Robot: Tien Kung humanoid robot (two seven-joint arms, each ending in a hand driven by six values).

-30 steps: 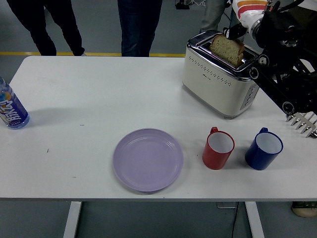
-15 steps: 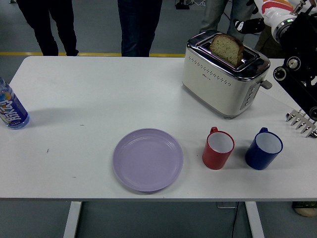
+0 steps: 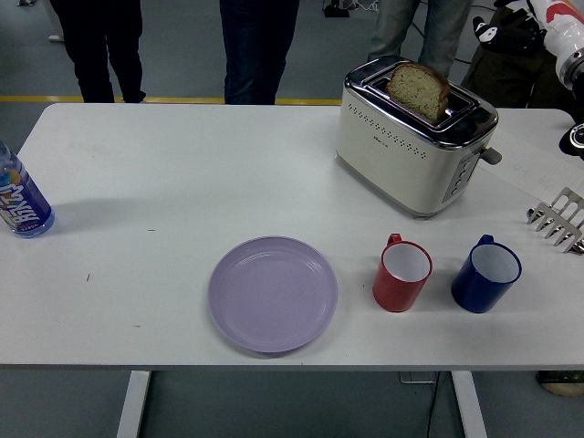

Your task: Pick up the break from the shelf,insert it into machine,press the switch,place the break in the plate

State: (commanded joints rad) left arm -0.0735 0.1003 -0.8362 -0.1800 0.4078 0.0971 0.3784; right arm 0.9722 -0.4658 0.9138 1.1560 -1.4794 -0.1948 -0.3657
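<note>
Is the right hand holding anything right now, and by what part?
Nothing. The right hand is up at the top right corner, away from the bread, which stands unheld in the toaster slot.

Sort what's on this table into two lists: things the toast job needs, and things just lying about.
Job:
- bread slice, standing in the toaster slot
- toaster
- toaster lever
- purple plate
- rack at the right edge
- right hand, raised behind the table

Lying about:
- red mug
- blue mug
- bottle

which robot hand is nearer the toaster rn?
Right. The right robot hand is at the top right corner, up and to the right of the toaster, not touching it. The left one is out of view.
</note>
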